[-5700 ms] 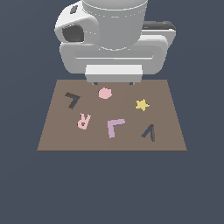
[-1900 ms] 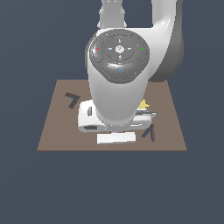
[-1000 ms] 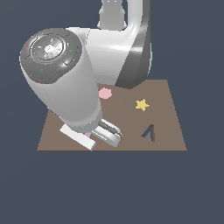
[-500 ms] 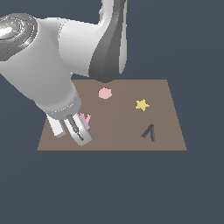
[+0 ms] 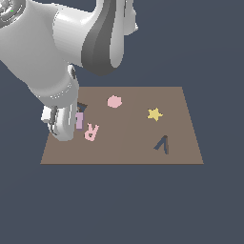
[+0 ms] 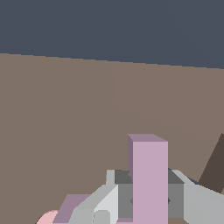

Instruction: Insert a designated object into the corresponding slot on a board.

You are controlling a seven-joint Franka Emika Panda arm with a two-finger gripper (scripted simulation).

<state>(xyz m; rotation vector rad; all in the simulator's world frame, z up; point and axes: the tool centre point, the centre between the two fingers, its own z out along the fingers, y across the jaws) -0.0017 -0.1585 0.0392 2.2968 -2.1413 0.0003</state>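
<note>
The lilac L-shaped block [image 5: 79,120] is held in my gripper [image 5: 74,124], which is shut on it, low over the brown board [image 5: 128,152] near its edge at the exterior view's left. In the wrist view the block [image 6: 148,175] stands between the grey fingers [image 6: 114,197] of the gripper [image 6: 148,199]. The dark L-shaped slot [image 5: 82,106] is mostly hidden behind the arm and block; only a corner shows just beyond them. A dark recess edge [image 6: 215,168] shows in the wrist view beside the block.
A pink letter R [image 5: 90,131] lies right next to the held block. A pink hexagon [image 5: 114,101], a yellow star [image 5: 154,114] and a dark V-shaped recess [image 5: 162,144] are on the board. The big arm body [image 5: 47,57] covers the board's corner at the exterior view's left.
The arm has swung from the board's middle to the exterior view's left, carrying the lilac L block with it. The block now hangs beside the pink R, near the L slot.
</note>
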